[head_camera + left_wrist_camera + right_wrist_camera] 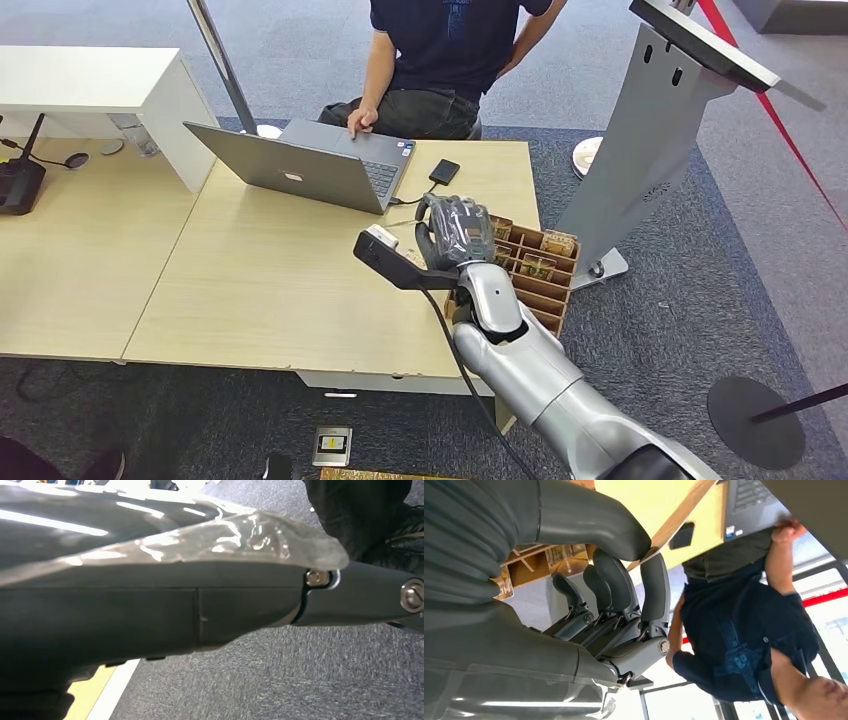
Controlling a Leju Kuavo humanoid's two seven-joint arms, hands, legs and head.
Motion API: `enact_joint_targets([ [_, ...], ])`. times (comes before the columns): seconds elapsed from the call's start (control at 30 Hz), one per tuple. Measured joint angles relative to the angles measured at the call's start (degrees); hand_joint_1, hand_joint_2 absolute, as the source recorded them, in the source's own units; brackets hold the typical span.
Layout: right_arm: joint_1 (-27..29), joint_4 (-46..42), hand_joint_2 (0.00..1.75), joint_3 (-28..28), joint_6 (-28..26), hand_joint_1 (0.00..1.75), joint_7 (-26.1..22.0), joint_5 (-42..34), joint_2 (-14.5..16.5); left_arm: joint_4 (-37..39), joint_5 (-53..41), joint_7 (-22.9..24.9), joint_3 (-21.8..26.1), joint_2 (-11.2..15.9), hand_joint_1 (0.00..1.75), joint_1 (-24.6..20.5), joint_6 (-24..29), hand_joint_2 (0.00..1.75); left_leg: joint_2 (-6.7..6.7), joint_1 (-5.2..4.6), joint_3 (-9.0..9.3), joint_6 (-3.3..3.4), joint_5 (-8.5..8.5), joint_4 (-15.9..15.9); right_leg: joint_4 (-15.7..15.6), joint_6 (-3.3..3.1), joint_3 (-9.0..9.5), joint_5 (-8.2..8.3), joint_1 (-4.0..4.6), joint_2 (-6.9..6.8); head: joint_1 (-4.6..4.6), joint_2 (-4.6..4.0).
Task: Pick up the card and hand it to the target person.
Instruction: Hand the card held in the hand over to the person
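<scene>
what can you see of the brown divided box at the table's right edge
The brown divided box looks like cardboard, split by thin partitions into many small open compartments. Some hold small patterned items, too small to identify. It sits at the right end of the wooden table, partly overhanging the edge, near the grey stand's base. The right robot hand hovers at its left side and hides part of it; contact cannot be told. The right wrist view shows its partitions behind the fingers.

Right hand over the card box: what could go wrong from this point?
The right hand hovers over the compartmented box, which sits at the table's edge; a downward push might tip it off. No card shows between the fingers, so a grasp may miss. The laptop and the person are close, so a wide swing could strike them.
</scene>
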Motion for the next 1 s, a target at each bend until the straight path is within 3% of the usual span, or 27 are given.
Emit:
enact_joint_targets([
  [0.1, -0.6, 2.9, 1.75, 0.1, 0.0, 0.28, 0.0, -0.9, 0.9, 0.0, -0.1, 0.1, 0.0, 0.0, 0.0, -0.1, -0.2, 0.0, 0.0, 0.0, 0.0, 0.0, 0.0, 0.0, 0.0, 0.0, 0.0, 0.0, 0.0, 0.0, -0.01, 0.0],
  [0.13, -0.8, 3.8, 1.75, 0.1, 0.0, 0.04, 0.0, -1.4, 1.1, 0.0, -0.2, 0.2, 0.0, 0.0, 0.0, -0.2, -0.3, 0.0, 0.0, 0.0, 0.0, 0.0, 0.0, 0.0, 0.0, 0.0, -0.01, 0.0, 0.0, 0.0, -0.01, 0.0],
  [0.47, -1.6, 10.7, 1.75, -0.5, -1.8, 0.0, -0.5, -9.0, 3.1, 0.0, -1.3, 1.2, 0.0, 0.0, 0.0, -0.2, -0.5, 0.0, 0.0, 0.0, 0.01, 0.0, 0.0, 0.0, 0.0, 0.0, -0.02, 0.0, 0.0, 0.0, -0.01, 0.0],
  [1.0, -1.4, 14.4, 1.75, -0.9, -4.5, 0.0, -2.3, -12.2, 3.3, 0.0, -1.4, 2.7, 0.0, -0.4, 0.0, -0.4, -0.4, 0.0, 0.01, 0.0, 0.01, 0.0, 0.0, 0.0, 0.0, 0.0, -0.03, 0.0, 0.0, 0.0, -0.01, 0.0],
])
